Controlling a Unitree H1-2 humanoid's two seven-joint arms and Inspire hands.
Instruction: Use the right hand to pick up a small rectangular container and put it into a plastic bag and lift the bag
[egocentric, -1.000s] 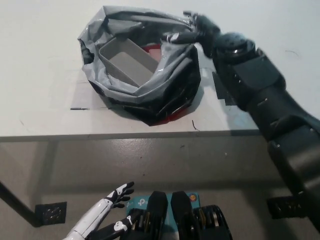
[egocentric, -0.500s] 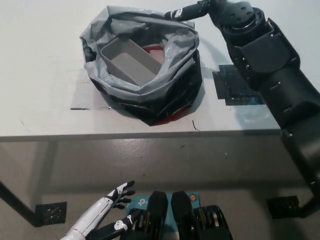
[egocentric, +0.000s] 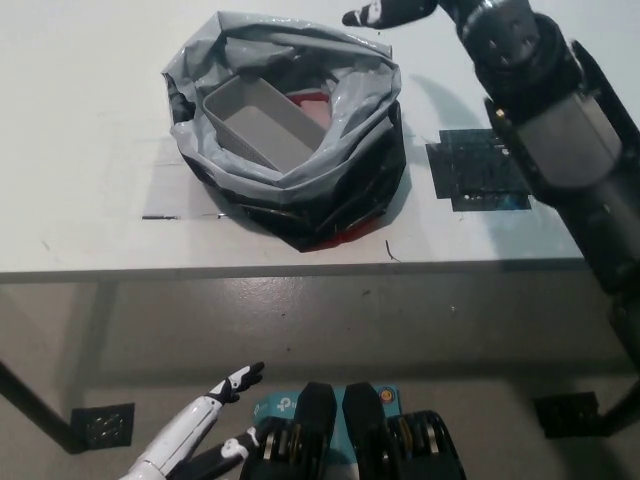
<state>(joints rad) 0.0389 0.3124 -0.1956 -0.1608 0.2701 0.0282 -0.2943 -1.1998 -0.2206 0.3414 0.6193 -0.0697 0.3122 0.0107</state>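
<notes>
A crumpled grey and black plastic bag (egocentric: 290, 190) sits on the white table (egocentric: 80, 120) with its mouth open upward. Inside it lies a small grey rectangular container (egocentric: 262, 122), tilted, with something red (egocentric: 312, 102) beside it. My black right hand (egocentric: 388, 13) is at the picture's top edge, just beyond the bag's far rim, apart from it and partly cut off. Its fingers stretch out to the left and hold nothing. My white left hand (egocentric: 215, 408) rests low at the lower left, below the table's front edge, fingers spread.
A dark square patch (egocentric: 480, 170) lies on the table under my right forearm. A short black tape line (egocentric: 160, 216) marks the table left of the bag. The table's front edge (egocentric: 200, 272) runs across the middle. A black floor plate (egocentric: 105, 425) sits lower left.
My right hand has left the bag's right rim and moved up and away toward the far edge. The dark patch is uncovered now. The bag and container stay put.
</notes>
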